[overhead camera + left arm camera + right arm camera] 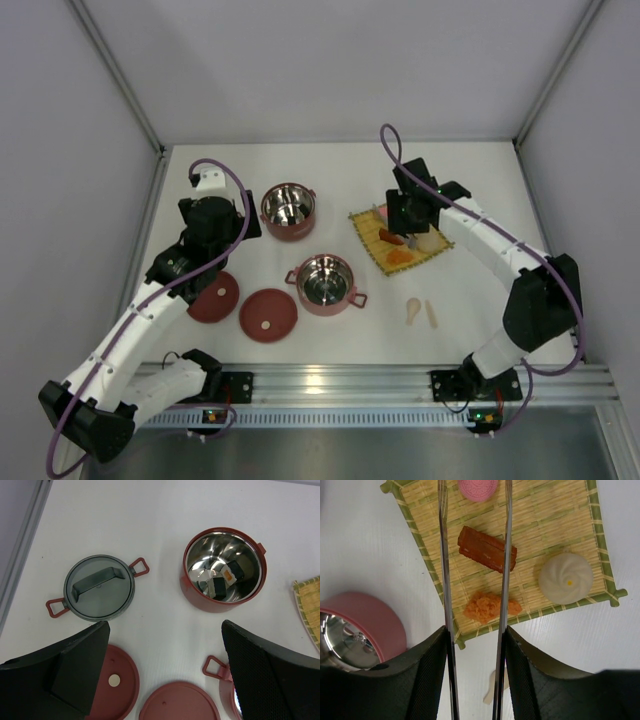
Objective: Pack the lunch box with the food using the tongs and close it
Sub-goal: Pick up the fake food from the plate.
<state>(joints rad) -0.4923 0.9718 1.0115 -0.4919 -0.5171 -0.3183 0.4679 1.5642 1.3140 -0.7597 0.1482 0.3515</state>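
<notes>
Right wrist view: my right gripper (476,639) is clamped on the tongs (445,580), a pad pressed to the outside of each silver arm. The arms run out ahead of the jaws almost parallel, with a narrow lane between them. The yellow mat (420,525) begins just past the fingertips, its green edge crossing under both arms. In the lane lie the orange piece (487,606), nearest, then the brown-red sausage (482,547), its right end under the right-hand arm. Whether metal touches food I cannot tell. The pink round (477,487) sits farthest ahead, cut by the frame. Outside the right arm the cream piece (566,578), domed with a swirl, rests near the mat's corner. A lunch box bowl (367,622) shows just left of the left finger, bare table between it and the mat.

On the left wrist view my left gripper (165,640) stands wide, with nothing between its fingers. Ahead and right of it a dark-red bowl (200,597), steel-lined, holds black-and-white roll pieces (218,586). Ahead and left lies a grey lid (99,587), with open table between the two. Beneath the jaws lie a flat red lid (122,680) and a second red lid (179,705), side by side.
</notes>
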